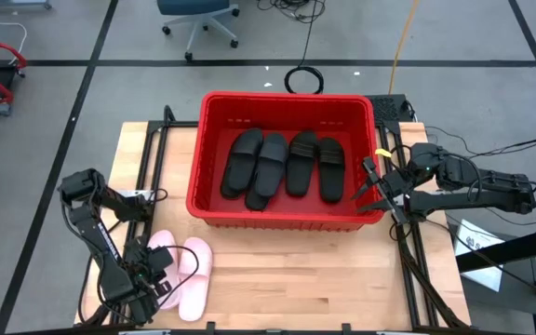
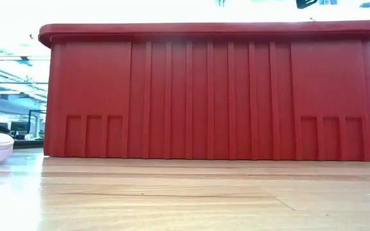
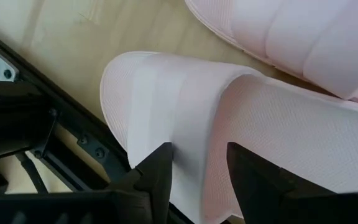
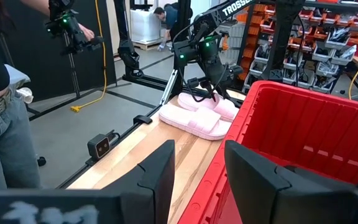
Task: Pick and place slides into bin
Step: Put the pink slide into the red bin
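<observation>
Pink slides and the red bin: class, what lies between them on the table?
Nothing: in the high view, only bare wooden table separates the pink slides from the red bin.

White capital lettering reading "TROSSE", cut off at the picture's edge, is showing on the dark upper link of the far robot arm [image 4: 238,9] in the right wrist view. A white printed paper sheet [image 1: 479,239] is lying beside the right arm in the high view; its dark marks are too small to read. No other text, number or sign is showing legibly in any view.
</observation>
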